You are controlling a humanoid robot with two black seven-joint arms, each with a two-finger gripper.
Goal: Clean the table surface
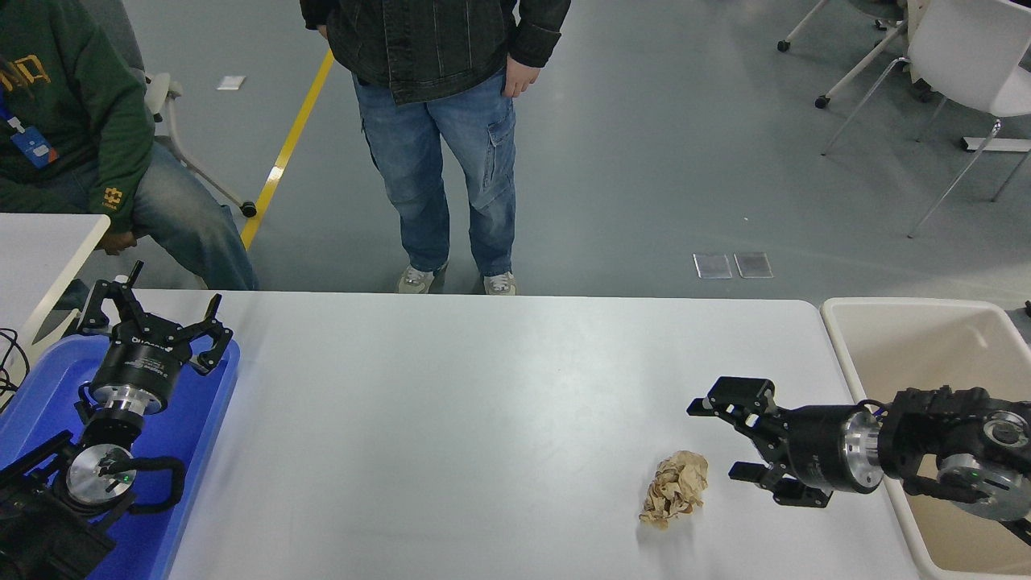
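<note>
We see the right gripper (719, 439) reaching in at a downward slant from the right edge, pointing left, its two fingers (737, 395) spread wide apart and holding nothing; the left gripper (153, 310) sits parked at the lower left, fingers splayed apart.

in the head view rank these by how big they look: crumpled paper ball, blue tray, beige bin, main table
1. table surface
2 and 3. blue tray and beige bin: both are cut off by the picture's edges, so I won't rank them
4. crumpled brown paper ball, clearly the smallest
</note>
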